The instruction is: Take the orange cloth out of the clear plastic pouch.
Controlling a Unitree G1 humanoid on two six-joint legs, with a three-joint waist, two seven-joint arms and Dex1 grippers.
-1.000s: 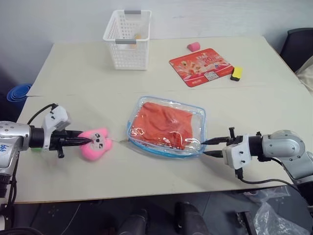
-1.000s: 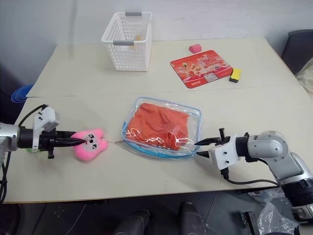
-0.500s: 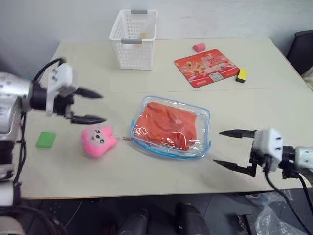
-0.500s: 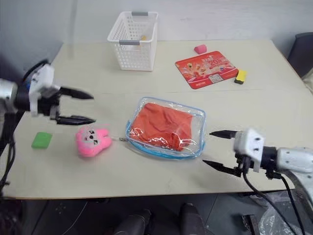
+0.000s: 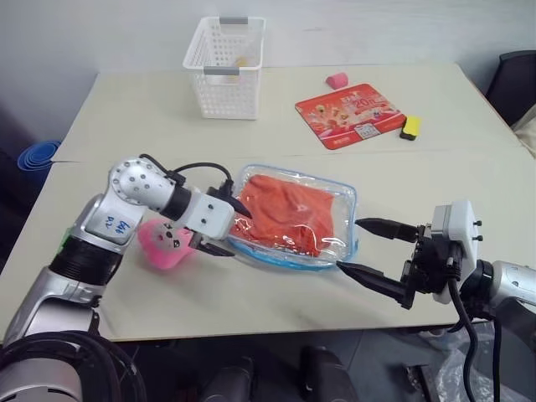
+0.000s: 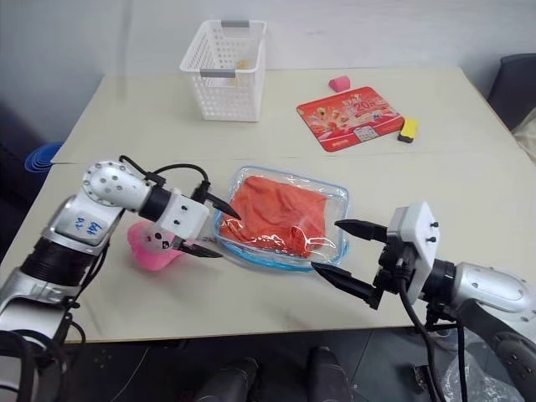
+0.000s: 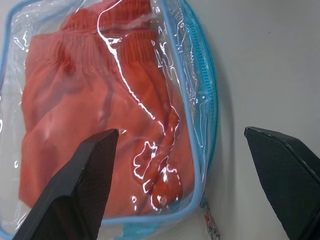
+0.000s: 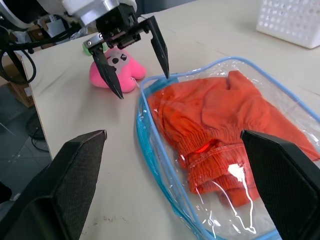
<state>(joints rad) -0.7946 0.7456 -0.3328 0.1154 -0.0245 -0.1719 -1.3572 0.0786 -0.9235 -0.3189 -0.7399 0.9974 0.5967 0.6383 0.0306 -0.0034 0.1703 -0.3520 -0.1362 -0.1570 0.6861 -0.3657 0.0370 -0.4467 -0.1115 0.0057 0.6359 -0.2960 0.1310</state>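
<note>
Risk: the clear plastic pouch with light blue edging, at the centre of the beige table, looks slippery, with the wrinkly orange cloth inside. Left gripper at nine o'clock and right gripper at four o'clock hang spread, empty; a one-sided grab may just drag the pouch.

Beige table with clear plastic pouch, basket, red card.

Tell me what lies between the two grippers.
The clear plastic pouch with the orange cloth inside lies between the left gripper and the right gripper, both with fingers open; the left eye view shows it plainly.
</note>
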